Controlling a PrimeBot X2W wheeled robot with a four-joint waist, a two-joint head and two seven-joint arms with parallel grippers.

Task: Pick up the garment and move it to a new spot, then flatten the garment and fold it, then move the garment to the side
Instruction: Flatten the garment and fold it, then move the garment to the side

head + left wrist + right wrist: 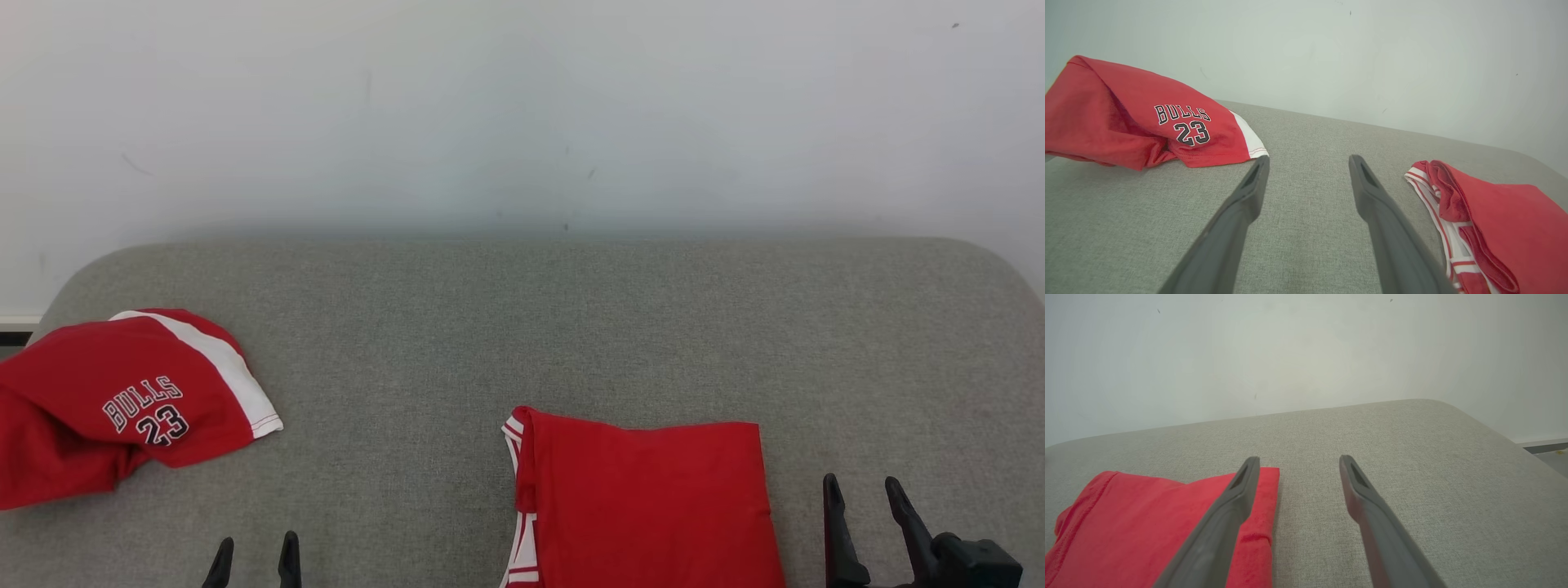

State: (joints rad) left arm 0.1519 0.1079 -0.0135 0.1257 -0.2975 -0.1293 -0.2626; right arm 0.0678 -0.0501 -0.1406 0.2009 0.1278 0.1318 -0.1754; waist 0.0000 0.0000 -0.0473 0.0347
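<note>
- The grey cushion (571, 327) spreads under and ahead of both grippers, up to a pale wall (522, 106). It is my whole work surface, which I take to be why both garments lie on it.
- The jersey (645, 498) lies folded into a neat red block between the two grippers, nearer the right one. I judge the folding done and the shift to the side not yet made, so it sits where either arm can reach it.
- Its striped trim edge faces the left side, its plain edge the right. Its long axis seems to run along my fingers, toward the wall, but the near end is cut off, so I can't be sure.
- The shorts (122, 392), marked BULLS 23, lie rumpled ahead of the left gripper and to its outer side, well apart from the jersey. Parked out of the way, I'd guess.
- The left gripper (255, 559) is spread wide and empty over bare cushion.
- The right gripper (863, 490) is likewise wide and empty, just beside the jersey's far corner. It doesn't touch cloth.
</note>
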